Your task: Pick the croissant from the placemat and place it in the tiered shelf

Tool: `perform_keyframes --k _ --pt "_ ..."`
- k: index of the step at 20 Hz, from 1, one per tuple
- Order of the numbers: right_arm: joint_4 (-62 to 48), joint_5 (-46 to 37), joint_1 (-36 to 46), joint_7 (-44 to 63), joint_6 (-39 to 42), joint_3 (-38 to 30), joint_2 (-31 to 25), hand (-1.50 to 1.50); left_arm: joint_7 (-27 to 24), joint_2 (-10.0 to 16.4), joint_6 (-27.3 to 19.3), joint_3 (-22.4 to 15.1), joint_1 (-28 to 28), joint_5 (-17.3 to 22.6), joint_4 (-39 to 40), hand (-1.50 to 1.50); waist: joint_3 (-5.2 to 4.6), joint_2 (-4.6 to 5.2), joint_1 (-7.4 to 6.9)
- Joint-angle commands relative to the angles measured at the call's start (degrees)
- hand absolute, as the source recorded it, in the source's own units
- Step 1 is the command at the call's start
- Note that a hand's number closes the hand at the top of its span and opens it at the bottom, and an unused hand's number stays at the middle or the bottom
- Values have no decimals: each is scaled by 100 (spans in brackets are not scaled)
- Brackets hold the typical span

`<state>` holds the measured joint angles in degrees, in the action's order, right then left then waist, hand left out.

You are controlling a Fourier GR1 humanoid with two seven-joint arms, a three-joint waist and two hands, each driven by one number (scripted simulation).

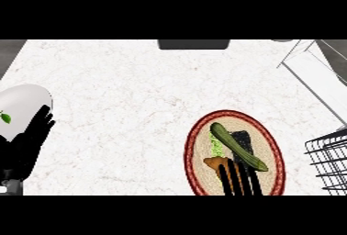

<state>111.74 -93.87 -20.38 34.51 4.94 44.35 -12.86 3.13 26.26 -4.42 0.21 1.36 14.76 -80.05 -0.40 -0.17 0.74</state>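
An oval woven placemat [265,133] with a red rim lies at the lower right of the counter. On it sit a long green cucumber [236,146] and an orange-brown croissant [214,162], partly hidden. My right hand [240,176] comes up from the lower edge with straight fingers reaching over the croissant's right side; it is open. My left hand [28,142] rests open at the far left, fingers up. The tiered shelf [330,160], a white-framed rack, shows at the upper right.
A white plate [21,106] with a small green leaf lies at the left edge, partly behind my left hand. A black wire basket stands at the right edge. A dark object [193,44] sits at the counter's far edge.
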Motion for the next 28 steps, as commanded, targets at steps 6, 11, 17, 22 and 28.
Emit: perform_keyframes --k 6,11,17,22,28 --pt "285 -657 898 606 2649 243 857 -150 -233 -208 224 45 122 -158 211 0 37 17 -90" --pt "61 -536 1146 643 2673 109 879 -150 -278 -179 374 324 -135 -199 541 0 38 20 -75" --pt "-395 -113 1694 329 2690 -722 820 -150 202 -210 381 394 78 -223 -207 0 41 16 -104" --pt "-842 2 1862 122 2174 -896 736 -150 322 -421 412 419 -115 -470 -170 0 41 17 -82" --pt "-1407 -110 1728 186 1590 -774 769 -150 323 -434 597 657 450 -543 -671 0 41 12 -100"
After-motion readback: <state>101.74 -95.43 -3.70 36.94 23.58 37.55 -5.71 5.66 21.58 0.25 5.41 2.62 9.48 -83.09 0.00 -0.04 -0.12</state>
